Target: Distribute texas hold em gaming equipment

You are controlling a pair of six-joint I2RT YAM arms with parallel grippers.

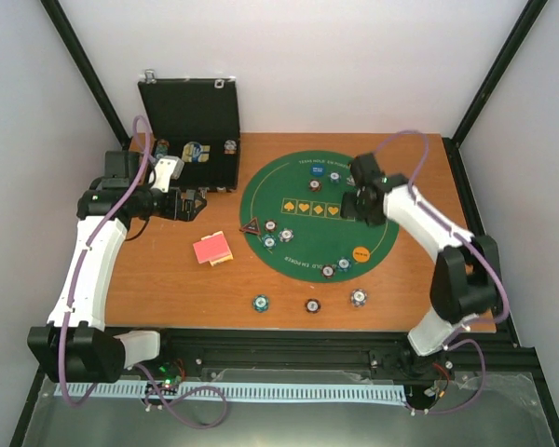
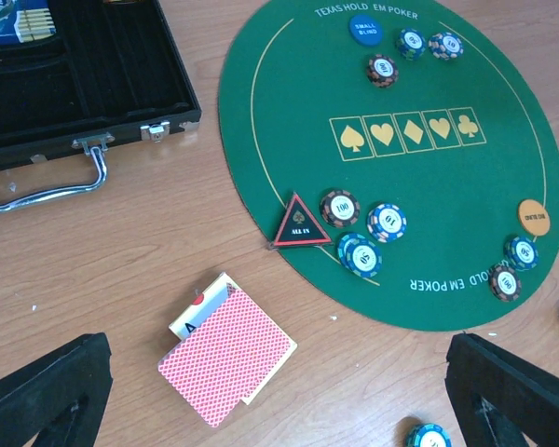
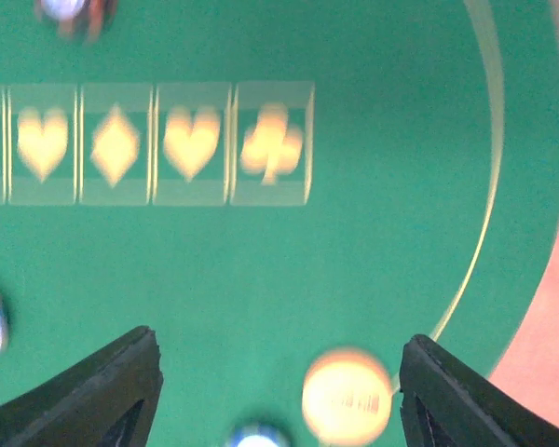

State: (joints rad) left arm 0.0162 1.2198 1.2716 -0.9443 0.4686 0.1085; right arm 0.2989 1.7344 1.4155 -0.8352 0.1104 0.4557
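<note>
A stack of red-backed playing cards (image 1: 212,249) lies on the wooden table left of the mat; in the left wrist view (image 2: 225,354) it sits between my left fingers and below them. The black red-edged triangle marker (image 1: 252,226) (image 2: 301,223) rests on the mat's left edge, beside three striped chips (image 2: 363,228). A blue disc (image 2: 364,31) and three chips (image 2: 412,51) lie at the mat's far side. An orange disc (image 1: 361,251) (image 3: 347,396) lies near the right edge. My left gripper (image 1: 188,203) (image 2: 279,410) is open and empty. My right gripper (image 1: 356,205) (image 3: 279,391) is open above the mat.
The round green felt mat (image 1: 382,223) (image 2: 429,186) (image 3: 261,261) covers the table's centre-right. The open black hinged case (image 1: 191,130) (image 2: 74,84) stands at the back left with items inside. Three chips (image 1: 312,304) lie on bare wood near the front edge.
</note>
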